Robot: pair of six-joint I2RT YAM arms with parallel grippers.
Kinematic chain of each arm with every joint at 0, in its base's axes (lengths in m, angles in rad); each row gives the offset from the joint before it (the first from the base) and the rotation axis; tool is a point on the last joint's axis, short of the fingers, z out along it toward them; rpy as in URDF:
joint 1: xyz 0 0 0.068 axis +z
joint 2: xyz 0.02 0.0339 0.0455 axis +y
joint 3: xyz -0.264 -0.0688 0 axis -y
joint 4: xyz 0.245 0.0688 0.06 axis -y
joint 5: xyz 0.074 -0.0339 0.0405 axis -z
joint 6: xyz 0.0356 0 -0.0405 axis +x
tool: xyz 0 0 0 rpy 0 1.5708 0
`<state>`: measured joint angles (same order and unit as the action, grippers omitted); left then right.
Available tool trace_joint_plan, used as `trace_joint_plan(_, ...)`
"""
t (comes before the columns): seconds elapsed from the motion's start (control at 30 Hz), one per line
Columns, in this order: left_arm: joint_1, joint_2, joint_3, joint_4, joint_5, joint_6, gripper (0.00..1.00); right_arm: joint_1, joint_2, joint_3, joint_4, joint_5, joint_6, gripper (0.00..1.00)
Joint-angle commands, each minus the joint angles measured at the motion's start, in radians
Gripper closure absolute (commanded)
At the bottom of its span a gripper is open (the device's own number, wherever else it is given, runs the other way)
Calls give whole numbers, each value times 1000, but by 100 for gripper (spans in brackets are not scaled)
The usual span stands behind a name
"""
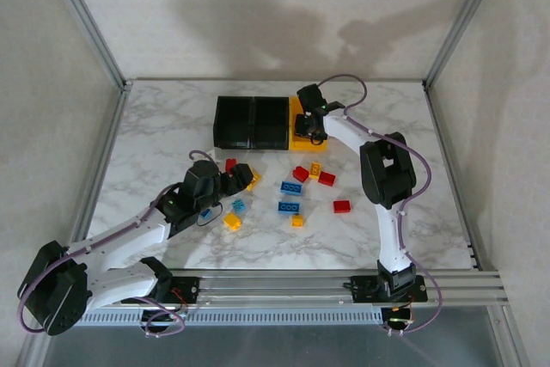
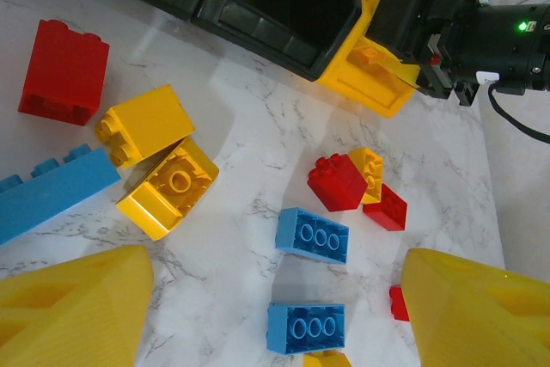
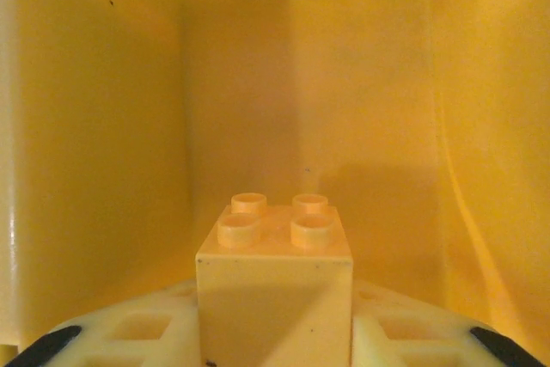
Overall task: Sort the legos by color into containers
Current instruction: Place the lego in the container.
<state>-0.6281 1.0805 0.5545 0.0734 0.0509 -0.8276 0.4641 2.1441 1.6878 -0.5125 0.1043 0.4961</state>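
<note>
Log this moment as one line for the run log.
left gripper: open, above loose bricks | right gripper: shut on yellow brick inside yellow bin | table: red, blue, yellow unsorted

Up from the rail (image 1: 284, 285), the left arm (image 1: 120, 236) and right arm (image 1: 394, 238) show white shells, black joint housings and looping thin purple cables (image 1: 344, 76). Black base plates (image 1: 382, 288) sit on the rail. The left gripper (image 2: 277, 298) has yellow fingers (image 2: 73, 307); a green light glows on the right arm's black wrist.

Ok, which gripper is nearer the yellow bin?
Right gripper: inside the yellow bin, a yellow brick between its fingers. The left gripper hovers over loose bricks, well short.
</note>
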Motion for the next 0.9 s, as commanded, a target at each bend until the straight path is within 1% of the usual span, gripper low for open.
trace_joint_plan(0.0, -9, -19, -5, -16, -28, -9, 24, -5, 11, 29, 4, -2, 16, 58)
trace_joint_plan(0.07, -9, -14, -2, -17, -28, -10, 24, -4, -5, 17, 17, -3, 16, 54)
trace_joint_plan(0.23, -9, -1, 4, -17, -28, -10, 24, 1, -57, 7, 25, 3, 10, 49)
trace_joint_plan(0.4, -9, -10, -8, -6, -41, -1, 23, 27, -168, -56, 41, 44, 14, 48)
trace_joint_plan(0.53, -9, 24, 33, -46, -37, 34, 23, 59, -314, -184, 72, 85, 27, 47)
trace_joint_plan(0.63, -9, 58, 80, -80, -26, 56, 23, 65, -433, -310, 95, 78, 40, 46)
trace_joint_plan(0.77, -8, 74, 99, -115, -57, 31, 24, 93, -571, -471, 115, 58, 44, 46)
trace_joint_plan(0.87, -10, 77, 89, -114, -52, 3, 24, 113, -638, -564, 109, 27, 66, 45)
